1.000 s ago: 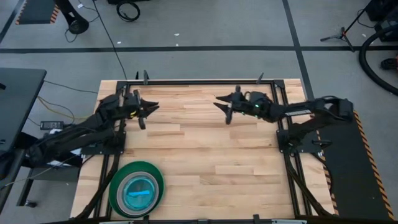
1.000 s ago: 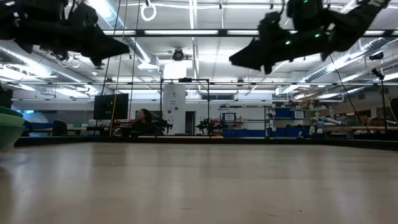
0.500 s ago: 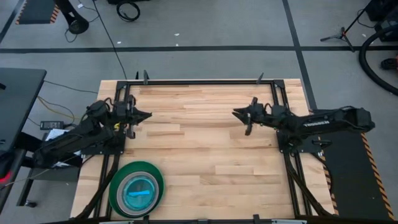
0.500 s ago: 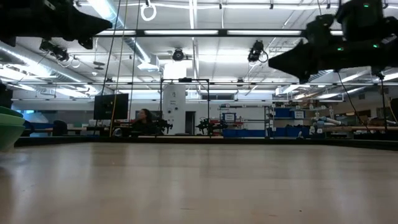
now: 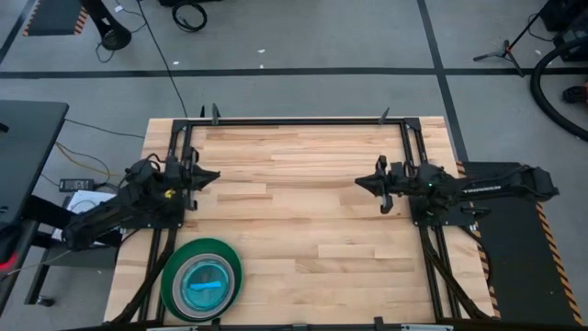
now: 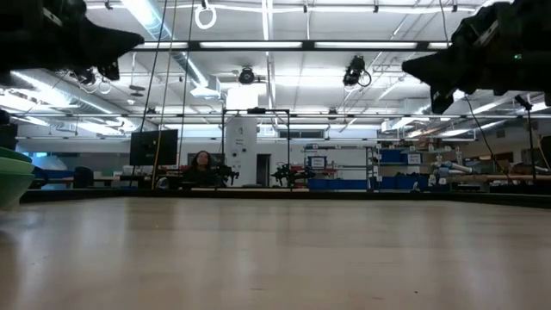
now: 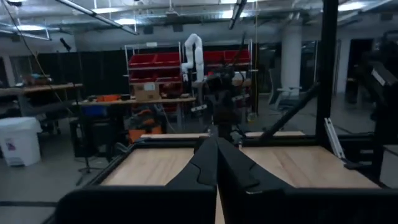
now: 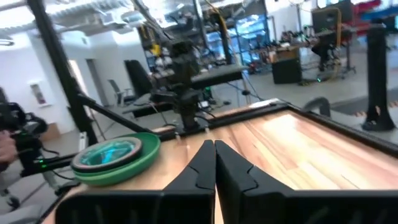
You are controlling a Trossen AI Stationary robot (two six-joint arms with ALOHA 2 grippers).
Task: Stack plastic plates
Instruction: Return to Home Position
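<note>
The plastic plates form one stack (image 5: 201, 279) near the table's near-left corner: a dark green plate outermost, lighter rings inside it, a cyan one on top. The bottom plate rests flat on the wood. In the right wrist view the stack (image 8: 115, 159) shows as a green rim around whitish and cyan plates; the low view catches only its green edge (image 6: 12, 177). My left gripper (image 5: 213, 174) hovers shut over the table's left side, well beyond the stack. My right gripper (image 5: 360, 183) hovers shut over the right side. Both sets of fingers are together in their wrist views, the left gripper (image 7: 216, 151) and the right gripper (image 8: 214, 155).
Bare wooden tabletop (image 5: 303, 221) lies between the two arms. A black frame (image 5: 294, 120) runs along the far edge and down both sides. A person (image 6: 201, 160) sits far off in the room behind the table.
Both arms have drawn back from the table's middle: the left gripper toward the left edge, the right gripper toward the right edge, each also a little toward the near edge. The stack has stayed where it was.
</note>
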